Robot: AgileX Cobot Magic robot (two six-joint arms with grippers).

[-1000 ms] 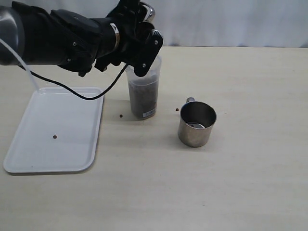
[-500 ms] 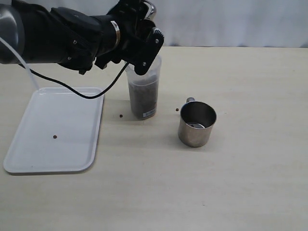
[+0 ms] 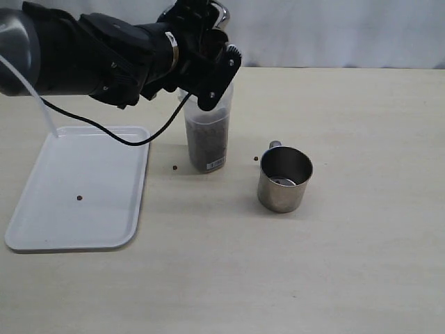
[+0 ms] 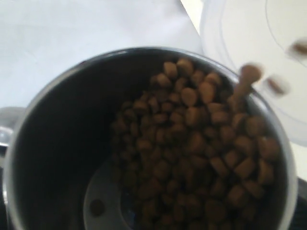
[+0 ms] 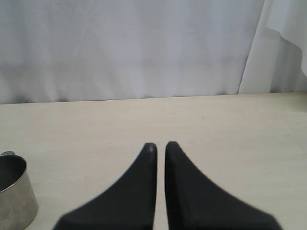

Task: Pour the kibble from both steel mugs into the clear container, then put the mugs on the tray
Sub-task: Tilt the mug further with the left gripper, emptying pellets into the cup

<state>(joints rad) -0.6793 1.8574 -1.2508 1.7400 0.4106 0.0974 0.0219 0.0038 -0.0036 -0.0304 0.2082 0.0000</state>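
- Pale table [image 3: 348,264] fills the scene, with a white curtain [image 5: 120,48] behind it.
- White tray [image 3: 90,174] lies on the table's left side, with one stray pellet [image 3: 81,198] on it.
- Left gripper [image 3: 212,52] clasps a tilted steel mug [image 4: 57,143] above the clear container [image 3: 207,132].
- Right gripper [image 5: 160,146] hangs over the table, jaws pressed together and empty.
- Clear container stands upright just right of the tray, more than half full.
- Second steel mug [image 3: 284,179] stands upright to the container's right, apart from it.
- Kibble [image 4: 201,153] crowds the tilted mug's low side, with blurred pellets past its rim.
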